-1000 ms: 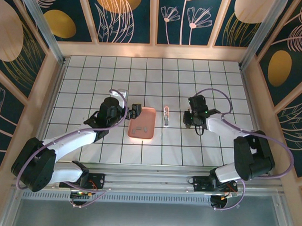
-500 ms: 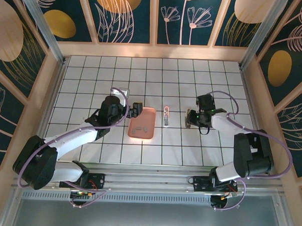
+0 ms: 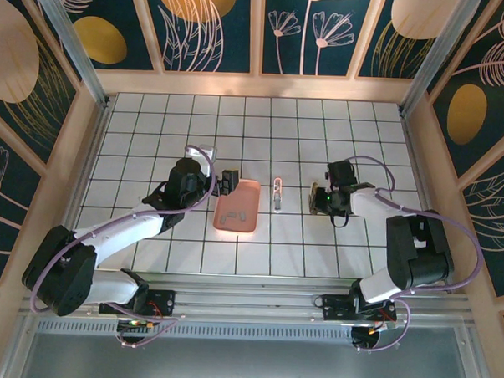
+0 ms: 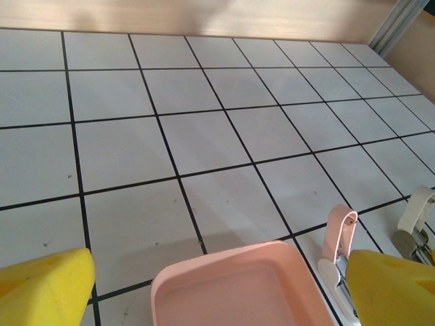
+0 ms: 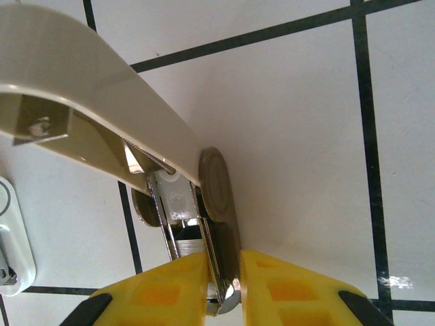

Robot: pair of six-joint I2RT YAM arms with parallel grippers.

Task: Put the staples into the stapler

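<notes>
Several small grey staples (image 3: 235,214) lie in the pink tray (image 3: 250,186). Right of it, a cream stapler (image 3: 315,194) stands opened, its lid (image 5: 81,88) swung up off the metal magazine (image 5: 182,224). My right gripper (image 5: 223,261) is shut on the rear end of that magazine, just below the round hinge disc. In the top view the right gripper (image 3: 322,201) sits at the stapler's right side. My left gripper (image 3: 227,182) hovers open at the tray's far left corner. In the left wrist view, its yellow fingers (image 4: 47,282) straddle the tray's rim (image 4: 224,261).
A small pink and white stapler-like piece (image 3: 277,193) lies between the tray and the cream stapler, and it stands close to my left gripper's right finger (image 4: 336,248). White tiled floor stretches beyond. Wooden walls and metal posts ring the table.
My right wrist has swung a little to the right and its jaws have closed onto the stapler's metal rear. The left arm has barely moved.
</notes>
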